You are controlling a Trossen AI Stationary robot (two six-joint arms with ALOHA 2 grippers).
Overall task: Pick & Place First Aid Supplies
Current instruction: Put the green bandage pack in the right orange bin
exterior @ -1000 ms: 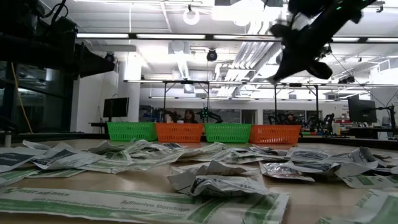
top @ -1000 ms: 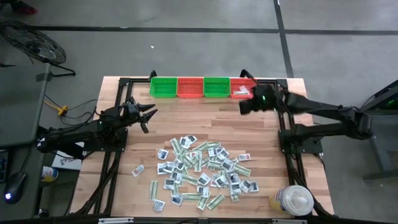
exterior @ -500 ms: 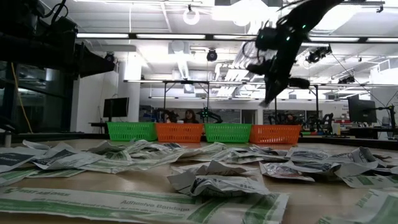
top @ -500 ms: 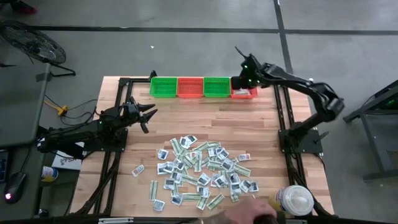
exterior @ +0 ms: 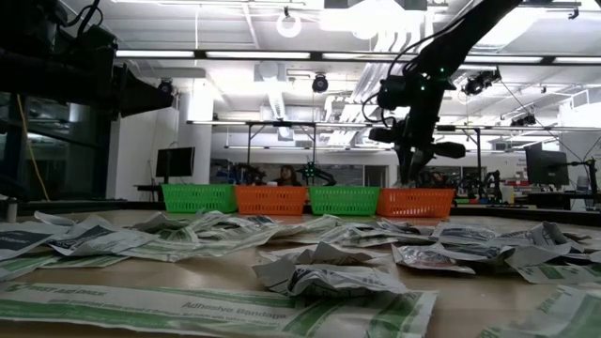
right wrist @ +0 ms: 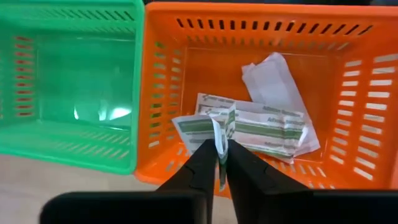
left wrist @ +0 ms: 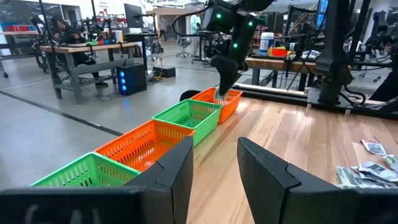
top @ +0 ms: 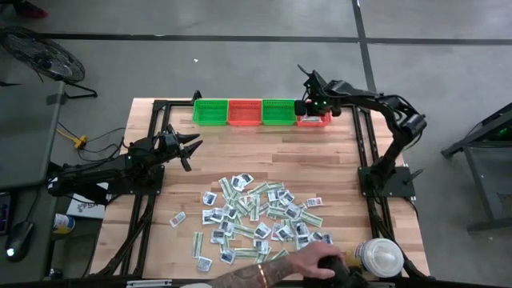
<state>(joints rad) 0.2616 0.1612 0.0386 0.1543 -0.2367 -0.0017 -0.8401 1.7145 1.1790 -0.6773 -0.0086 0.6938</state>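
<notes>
Orange basket, R gripper jaws pinching green-striped packet above it, L gripper jaws apart

i see the first aid supplies scattered in a loose, overlapping heap on the near half of the desk: small white-grey square packets with dark marks, mixed with narrow pale-green strips. in the right wrist view, a few more packets lie flat in the orange basket, and one green-and-white strip stands on edge above them.
</notes>
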